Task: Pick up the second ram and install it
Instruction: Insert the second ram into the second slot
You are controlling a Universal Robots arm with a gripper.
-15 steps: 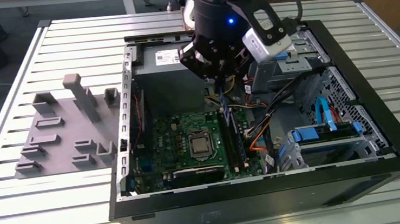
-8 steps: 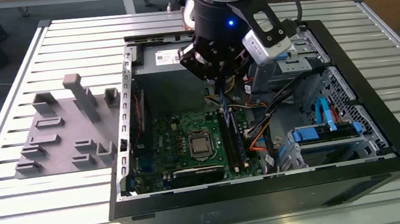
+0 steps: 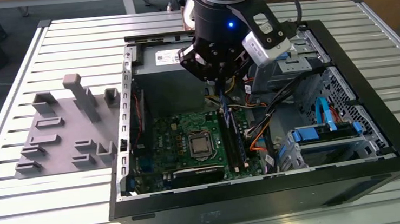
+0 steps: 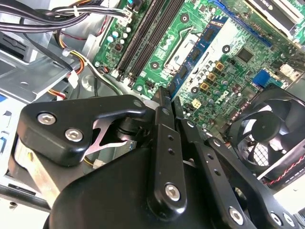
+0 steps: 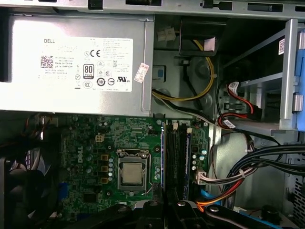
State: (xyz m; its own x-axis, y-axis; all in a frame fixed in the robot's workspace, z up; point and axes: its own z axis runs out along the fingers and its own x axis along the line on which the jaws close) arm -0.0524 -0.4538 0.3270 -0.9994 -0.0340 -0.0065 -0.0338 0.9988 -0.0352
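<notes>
My gripper (image 3: 222, 95) hangs inside the open computer case (image 3: 372, 97), just above the far end of the memory slots (image 3: 233, 139). In the second wrist view its two black fingers (image 4: 163, 107) nearly meet at the tip (image 4: 165, 91), and a long thin stick shows between them. Long dark strips stand in the memory slots (image 5: 175, 162) beside the processor (image 5: 132, 174). I cannot single out the second ram among them. The same slots (image 4: 143, 38) run away from the fingertips in the second wrist view.
A grey fixture plate (image 3: 64, 129) with posts lies on the slatted table at the exterior view's left. The power supply (image 5: 76, 67), cable bundles (image 3: 272, 105), a blue drive cage (image 3: 325, 133) and a fan (image 4: 267, 129) crowd the case around the board.
</notes>
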